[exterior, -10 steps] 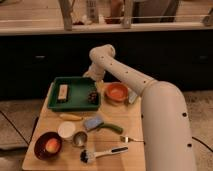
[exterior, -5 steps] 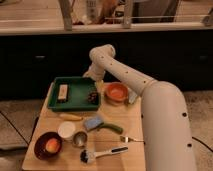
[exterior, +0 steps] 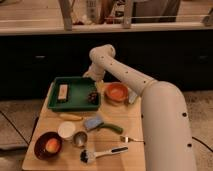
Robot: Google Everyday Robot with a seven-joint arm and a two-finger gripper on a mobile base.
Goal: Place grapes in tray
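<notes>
The dark green tray [exterior: 55, 84] lies at the back left of the wooden table. The grapes [exterior: 92, 96], a small dark bunch, lie inside the tray near its right rim. A tan block [exterior: 62, 92] lies in the tray's left half. My white arm reaches in from the lower right. Its gripper [exterior: 92, 75] hangs above the tray's far right corner, a little above and behind the grapes.
An orange bowl [exterior: 116, 92] stands right of the tray. In front lie a yellow item [exterior: 70, 117], a blue sponge [exterior: 93, 121], a green item [exterior: 113, 128], a white cup [exterior: 66, 130], a metal cup [exterior: 80, 138], a dark red bowl [exterior: 41, 141] holding an orange fruit, a brush [exterior: 102, 153] and a fork [exterior: 131, 139].
</notes>
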